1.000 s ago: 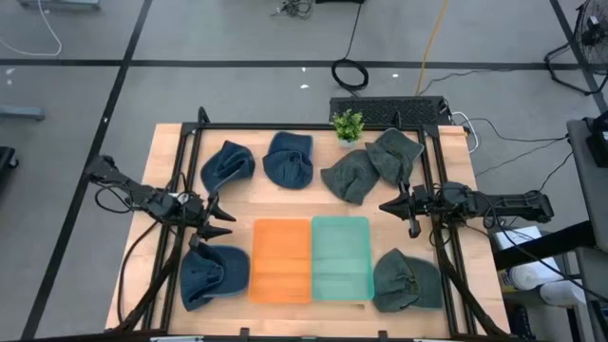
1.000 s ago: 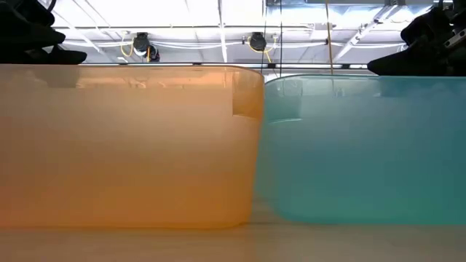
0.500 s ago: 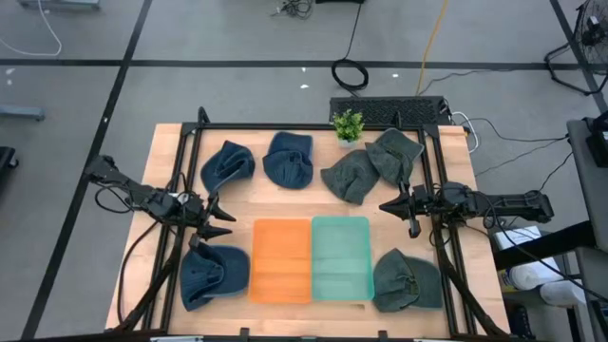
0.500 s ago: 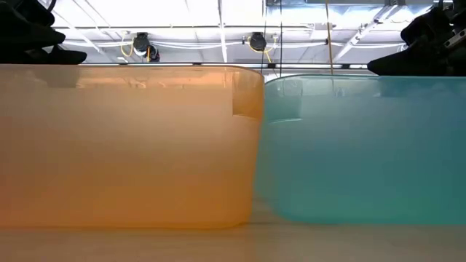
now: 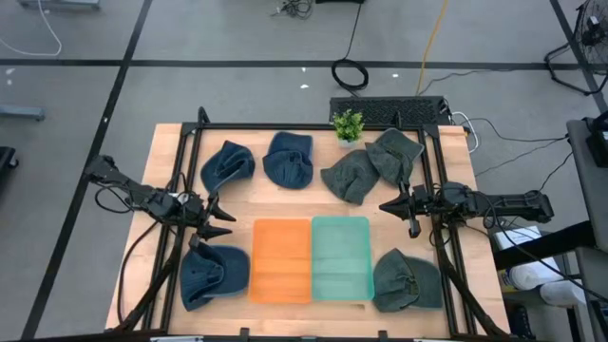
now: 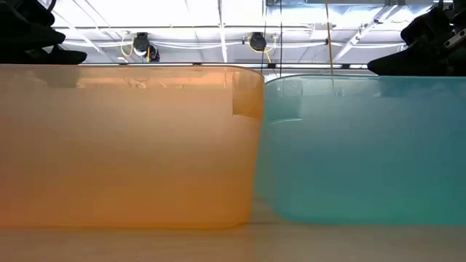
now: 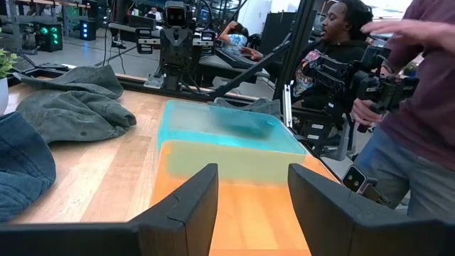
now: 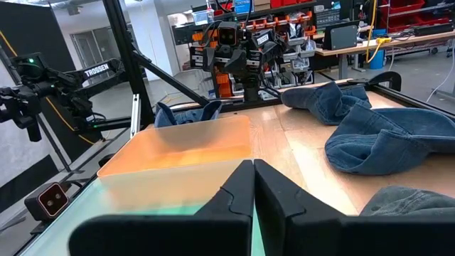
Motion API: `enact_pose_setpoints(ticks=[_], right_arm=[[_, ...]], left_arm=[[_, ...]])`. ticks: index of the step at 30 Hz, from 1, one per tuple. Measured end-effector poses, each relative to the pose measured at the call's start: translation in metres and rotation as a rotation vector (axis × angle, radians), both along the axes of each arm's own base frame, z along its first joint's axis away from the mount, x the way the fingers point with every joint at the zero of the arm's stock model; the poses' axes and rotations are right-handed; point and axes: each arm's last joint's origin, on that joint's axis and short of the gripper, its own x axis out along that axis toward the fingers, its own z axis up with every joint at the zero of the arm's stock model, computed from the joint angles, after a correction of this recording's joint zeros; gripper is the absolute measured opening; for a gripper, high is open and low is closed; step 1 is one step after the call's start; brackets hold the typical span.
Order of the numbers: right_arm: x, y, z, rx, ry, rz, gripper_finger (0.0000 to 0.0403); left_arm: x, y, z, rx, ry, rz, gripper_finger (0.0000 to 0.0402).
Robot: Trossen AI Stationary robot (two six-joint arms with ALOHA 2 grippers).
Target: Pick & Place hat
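Three blue hats lie flat on the table in the high view, two at the far left (image 5: pixel 228 166) (image 5: pixel 289 159) and one at the near left (image 5: pixel 214 275). Three grey-green hats lie at the far right (image 5: pixel 350 176) (image 5: pixel 394 152) and near right (image 5: pixel 407 280). An orange bin (image 5: pixel 281 258) and a teal bin (image 5: pixel 341 256) stand side by side at the near middle. My left gripper (image 5: pixel 224 222) (image 7: pixel 252 178) is open and hovers left of the orange bin. My right gripper (image 5: pixel 388 205) (image 8: pixel 253 165) is shut and hovers right of the teal bin's far corner.
A small potted plant (image 5: pixel 349 123) stands at the far edge. A dark frame rail (image 5: pixel 285 126) runs around the table. The low view is filled by the orange bin (image 6: pixel 131 145) and the teal bin (image 6: pixel 364 145). People (image 7: pixel 412 107) stand beyond the table's right side.
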Motion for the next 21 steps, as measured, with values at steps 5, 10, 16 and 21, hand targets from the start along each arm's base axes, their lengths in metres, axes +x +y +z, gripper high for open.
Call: enact_pose_setpoints(ticks=[5,10,16,21], right_arm=[[0.0,0.0,0.0005,0.001,-0.005,0.001,0.0],[0.0,0.0,0.0005,0.027,-0.003,0.0,0.0],[0.0001,-0.0019,0.0002,-0.046,-0.005,-0.067,0.0],[0.0001,-0.003,0.0011,-0.04,-0.012,-0.105,0.0]], left_arm=[[0.0,0.0,0.0,0.0,0.0,0.0,0.0179],[0.0,0.0,0.0,0.0,0.0,0.0,0.0179],[0.0,0.0,0.0,0.0,0.0,0.0,0.0179],[0.0,0.0,-0.0001,0.0,0.0,0.0,0.0179]])
